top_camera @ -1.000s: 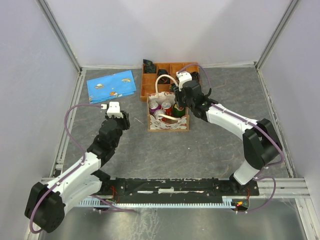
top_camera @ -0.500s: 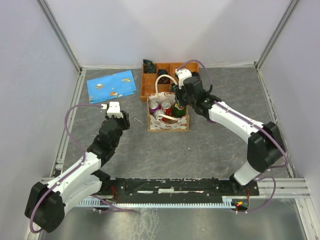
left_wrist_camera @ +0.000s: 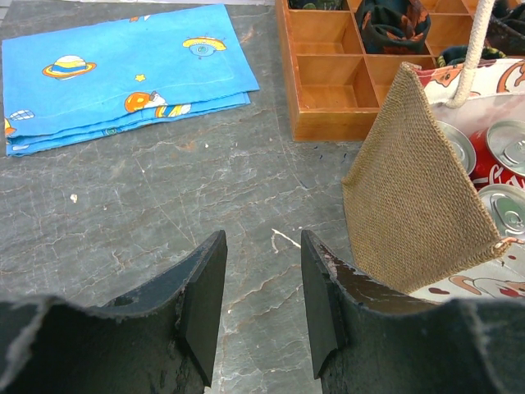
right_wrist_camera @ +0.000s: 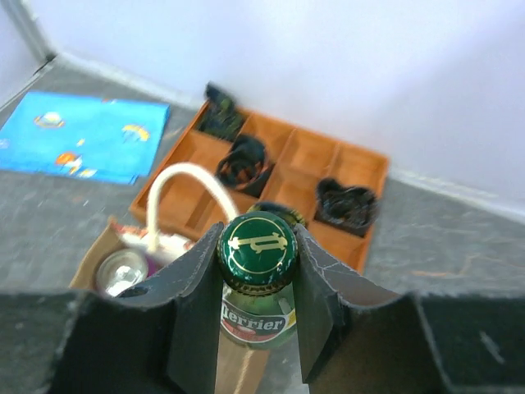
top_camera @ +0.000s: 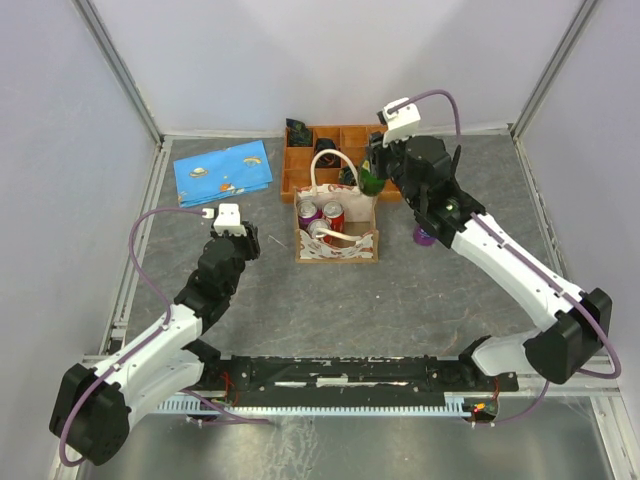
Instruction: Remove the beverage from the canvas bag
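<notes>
The canvas bag (top_camera: 337, 243) stands mid-table with one white handle up and the front one folded down. Inside it are a purple can (top_camera: 308, 211), a red can (top_camera: 334, 214) and a silver-topped can (top_camera: 320, 230). My right gripper (top_camera: 373, 172) is shut on the neck of a green Perrier bottle (top_camera: 370, 183), held above the bag's far right corner. In the right wrist view the fingers (right_wrist_camera: 197, 287) clamp just under the green cap (right_wrist_camera: 257, 252), with the bag (right_wrist_camera: 115, 238) below left. My left gripper (top_camera: 252, 239) is open and empty, left of the bag (left_wrist_camera: 418, 197), well above the table (left_wrist_camera: 262, 287).
An orange wooden compartment tray (top_camera: 300, 160) with dark items sits behind the bag. A folded blue patterned cloth (top_camera: 222, 172) lies at the back left. A purple can-like object (top_camera: 424, 236) stands on the table under my right arm. Walls enclose the table.
My right gripper has risen out of the bag with the green bottle and moved back and right. The purple object under the arm has come into view. The left arm has not moved.
</notes>
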Action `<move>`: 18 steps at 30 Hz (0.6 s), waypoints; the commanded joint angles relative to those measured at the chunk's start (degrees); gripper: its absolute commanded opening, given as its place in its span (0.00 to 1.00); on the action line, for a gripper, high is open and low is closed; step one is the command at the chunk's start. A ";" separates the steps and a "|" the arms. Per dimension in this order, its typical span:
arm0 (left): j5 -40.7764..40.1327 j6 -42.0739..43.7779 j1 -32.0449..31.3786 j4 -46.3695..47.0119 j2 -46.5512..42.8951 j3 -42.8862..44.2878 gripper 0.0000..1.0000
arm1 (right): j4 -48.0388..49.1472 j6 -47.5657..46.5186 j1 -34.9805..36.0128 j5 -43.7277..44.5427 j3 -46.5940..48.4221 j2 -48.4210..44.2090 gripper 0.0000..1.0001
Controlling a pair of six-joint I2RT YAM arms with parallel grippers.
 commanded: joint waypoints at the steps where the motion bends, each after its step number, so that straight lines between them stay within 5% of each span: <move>1: -0.45 -1.33 0.06 2.34 -0.33 -0.11 0.49 | 14.23 -6.69 -0.16 12.16 5.05 -3.75 0.00; 7: -0.27 -1.32 0.04 2.34 -0.42 -0.15 0.49 | 14.98 -6.81 -3.46 16.12 4.05 -2.85 0.00; 18: 0.32 -1.59 -0.02 2.38 -0.01 -0.34 0.49 | 12.43 2.19 -9.79 10.31 0.10 1.40 0.00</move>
